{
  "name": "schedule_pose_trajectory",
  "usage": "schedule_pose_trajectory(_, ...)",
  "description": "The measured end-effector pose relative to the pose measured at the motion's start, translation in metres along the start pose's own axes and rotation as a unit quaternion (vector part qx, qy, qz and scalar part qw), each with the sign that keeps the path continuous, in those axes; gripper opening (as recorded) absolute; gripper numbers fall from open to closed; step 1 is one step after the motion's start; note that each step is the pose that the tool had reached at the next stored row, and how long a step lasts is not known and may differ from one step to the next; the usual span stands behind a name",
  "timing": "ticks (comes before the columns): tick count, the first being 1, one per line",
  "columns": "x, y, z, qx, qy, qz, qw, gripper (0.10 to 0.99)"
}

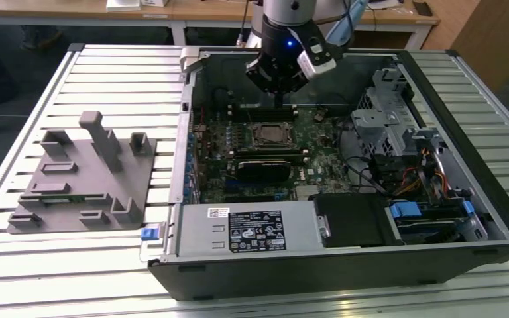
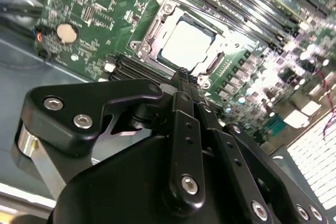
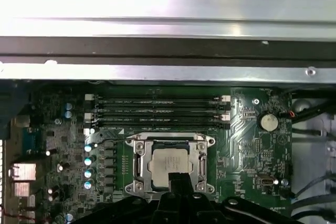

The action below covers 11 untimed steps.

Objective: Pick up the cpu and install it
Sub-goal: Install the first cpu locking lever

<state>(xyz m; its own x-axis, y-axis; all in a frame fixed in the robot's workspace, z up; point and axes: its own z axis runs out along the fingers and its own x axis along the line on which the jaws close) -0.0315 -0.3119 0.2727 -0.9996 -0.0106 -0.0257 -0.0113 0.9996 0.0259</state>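
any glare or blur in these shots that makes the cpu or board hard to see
In the second wrist view the cpu top is washed nearly white and the board's far edge blooms with glare; the tool up close looks soft. In the first wrist view the metal case wall is blown out, while the cpu reads clearly. In the exterior view the open computer case interior is dim but evenly lit.

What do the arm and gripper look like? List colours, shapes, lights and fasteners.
The arm is a silver-grey cylinder ending in a black wrist with a small blue light and a white-and-black box clipped to its side. The gripper is matte black, built of flat angular links held by silver screws, tapering to narrow black jaws, with a polished metal cylinder beside it.
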Motion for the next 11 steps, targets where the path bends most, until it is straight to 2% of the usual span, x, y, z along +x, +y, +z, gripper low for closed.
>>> schedule_pose_trajectory(2, 0.0, 0.0, 0.0002, -0.0005, 0.0005, -0.019, 0.9998, 0.106)
schedule_pose_trajectory(3, 0.0, 0.0, 0.0004, -0.001, 0.0009, -0.037, 0.9993, 0.106)
schedule_pose_trajectory(7, 0.0001, 0.0, 0.0008, -0.0018, 0.0018, -0.072, 0.9974, 0.106)
schedule_pose_trajectory(11, 0.0043, 0.0001, 0.001, -0.0019, 0.0016, -0.068, 0.9977, 0.106)
